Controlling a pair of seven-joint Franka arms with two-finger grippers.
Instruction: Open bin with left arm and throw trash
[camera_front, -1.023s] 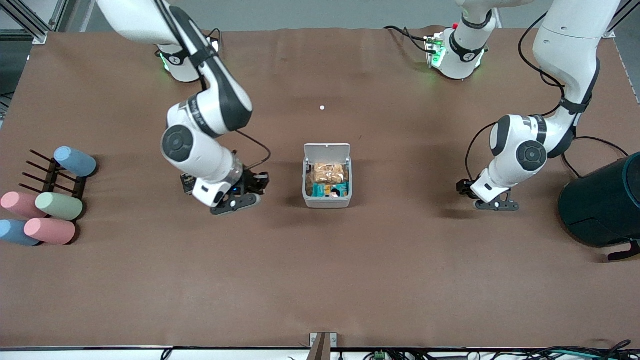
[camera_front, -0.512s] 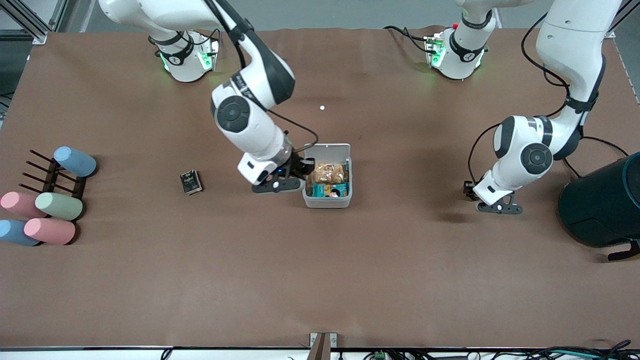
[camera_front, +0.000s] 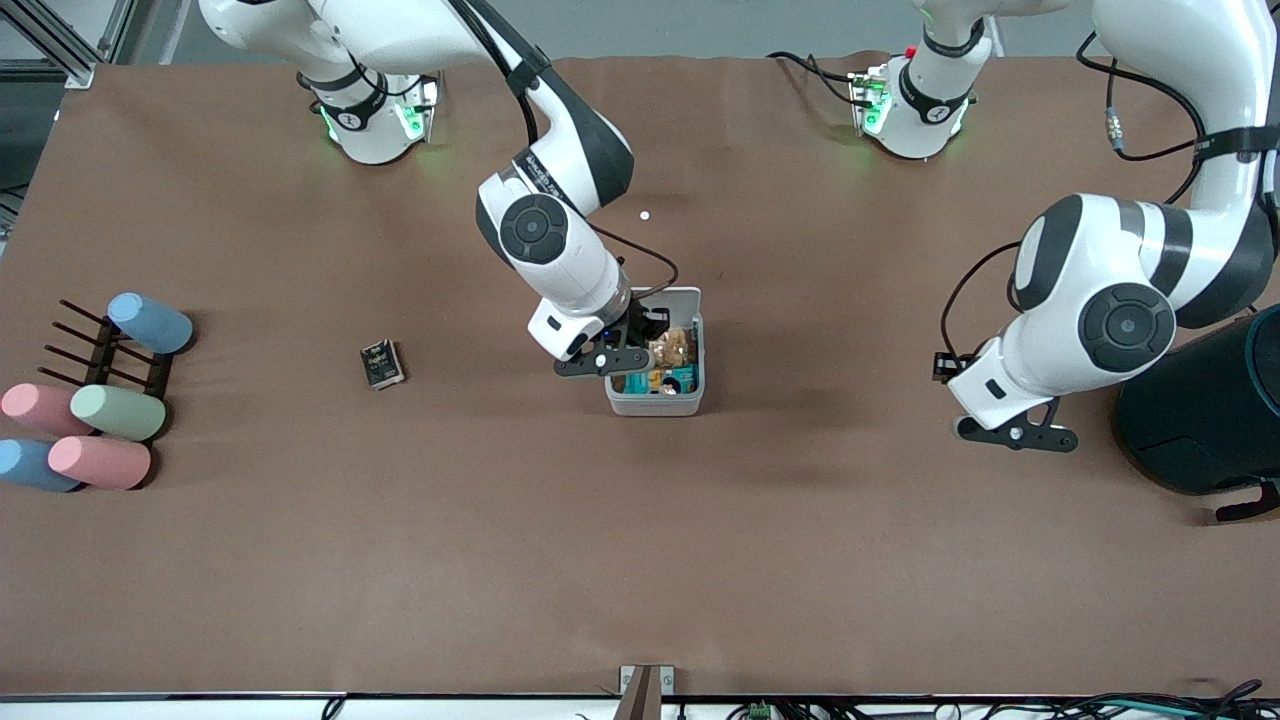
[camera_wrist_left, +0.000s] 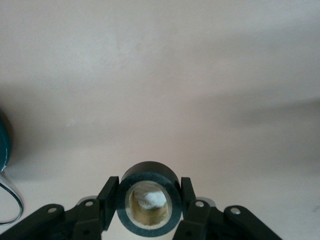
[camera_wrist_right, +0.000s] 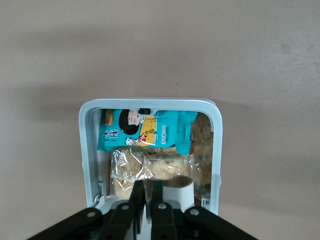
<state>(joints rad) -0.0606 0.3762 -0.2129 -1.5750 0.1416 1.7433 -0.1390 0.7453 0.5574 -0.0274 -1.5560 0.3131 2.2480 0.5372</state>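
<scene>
The bin (camera_front: 655, 403) stands at the middle of the table. Taking twelve o'clock as the side where my bases stand, its lid (camera_front: 672, 296) is swung up at the twelve o'clock edge, so the box is open. Inside lie a teal snack bag (camera_wrist_right: 145, 131) and a clear wrapper of pale crackers (camera_wrist_right: 150, 167); the bag sits at the six o'clock end and the crackers toward the lid.

My right gripper (camera_front: 628, 352) hangs over the nine o'clock side of the open bin, low above the rim. It is nearly closed. I cannot tell whether it carries anything.

My left gripper (camera_wrist_left: 148, 200) is pinching the black ring (camera_wrist_left: 148, 172). One finger (camera_wrist_left: 109, 192) presses on each side of the ring, and its tan core faces the wrist camera. This gripper is out at three o'clock from the bin and well apart from it, over bare table just beside the dark teal drum (camera_front: 1200, 410).

The black printed packet (camera_front: 382, 364) lies flat on the table at nine o'clock from the bin, and nothing touches it. Farther out the same way, near the table's edge, a black rack (camera_front: 100, 345) holds a blue cylinder (camera_front: 150, 322). A green one (camera_front: 118, 412), two pink ones (camera_front: 98, 462) and another blue one lie clustered at its six o'clock end. A small white speck (camera_front: 644, 215) sits on the table at twelve o'clock from the bin.
</scene>
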